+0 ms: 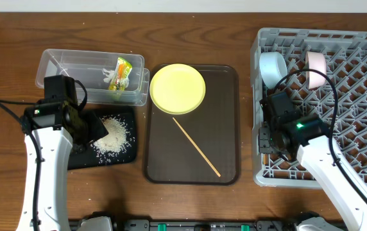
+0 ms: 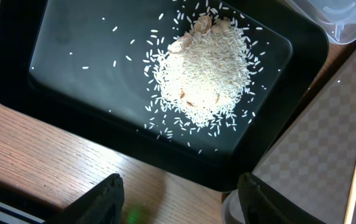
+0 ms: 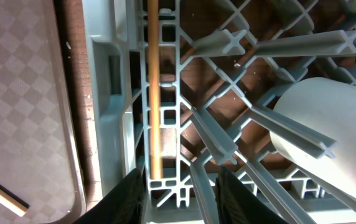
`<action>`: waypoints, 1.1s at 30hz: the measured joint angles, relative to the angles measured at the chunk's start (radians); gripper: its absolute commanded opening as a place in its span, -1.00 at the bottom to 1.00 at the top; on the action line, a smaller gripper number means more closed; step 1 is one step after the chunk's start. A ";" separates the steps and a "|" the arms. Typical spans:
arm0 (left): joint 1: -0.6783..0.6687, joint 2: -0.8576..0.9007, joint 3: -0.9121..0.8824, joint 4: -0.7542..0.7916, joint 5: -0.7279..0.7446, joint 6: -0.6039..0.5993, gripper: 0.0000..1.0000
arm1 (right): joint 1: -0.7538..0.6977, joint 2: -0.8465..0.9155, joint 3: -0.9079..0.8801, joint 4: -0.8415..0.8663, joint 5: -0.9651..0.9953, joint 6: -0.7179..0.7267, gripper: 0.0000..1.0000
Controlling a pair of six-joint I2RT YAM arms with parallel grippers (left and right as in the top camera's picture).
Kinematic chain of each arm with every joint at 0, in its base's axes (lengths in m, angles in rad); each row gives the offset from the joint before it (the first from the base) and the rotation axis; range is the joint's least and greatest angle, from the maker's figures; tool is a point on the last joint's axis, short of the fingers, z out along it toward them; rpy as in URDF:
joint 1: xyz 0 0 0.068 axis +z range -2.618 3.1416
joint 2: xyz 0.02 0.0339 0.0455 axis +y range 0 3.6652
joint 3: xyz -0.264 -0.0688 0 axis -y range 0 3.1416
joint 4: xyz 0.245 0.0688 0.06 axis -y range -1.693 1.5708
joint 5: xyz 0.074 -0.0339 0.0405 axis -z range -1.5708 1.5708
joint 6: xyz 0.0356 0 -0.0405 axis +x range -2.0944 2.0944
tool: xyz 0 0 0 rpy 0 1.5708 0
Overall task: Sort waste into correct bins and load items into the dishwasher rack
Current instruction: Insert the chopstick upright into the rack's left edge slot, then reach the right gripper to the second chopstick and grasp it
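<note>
**Entry: setting, as seen on my 3 feeds.**
**Type:** robot test bench laid out as a dish-clearing station.

**Evidence:**
1. Table [image 1: 10, 38]: dark brown wood grain, and everything I can see stands on it.
2. Left arm [image 1: 42, 154] and right arm [image 1: 337, 173]: 2 white-linked manipulators reaching in from the near edge. I read these as lab equipment, not household fittings.
3. Dishwasher rack [image 1: 357, 33]: a grey pegged crate of the catering kind, set straight on the tabletop.
4. Serving tray [image 1: 215, 115]: brown, carrying 1 yellow plate [image 1: 177, 88] and 1 chopstick [image 1: 196, 146].
5. Clear tub [image 1: 61, 61] and black tray [image 1: 122, 157]: 2 bins placed next to each other, with the black one holding rice [image 1: 113, 135].
</note>
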 measured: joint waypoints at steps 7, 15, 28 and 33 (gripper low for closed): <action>0.000 0.000 0.000 0.000 0.000 0.000 0.24 | 0.000 0.000 0.093 -0.014 -0.051 -0.047 -0.10; 0.000 0.000 0.000 0.000 0.000 0.000 0.24 | 0.061 -0.005 0.212 0.147 -0.232 -0.071 0.15; 0.000 0.000 0.000 0.000 0.000 0.000 0.23 | 0.360 0.258 0.213 0.206 -0.323 -0.194 0.18; 0.000 0.000 0.000 0.000 0.000 0.000 0.24 | 0.406 0.394 0.213 0.222 -0.310 -0.209 0.13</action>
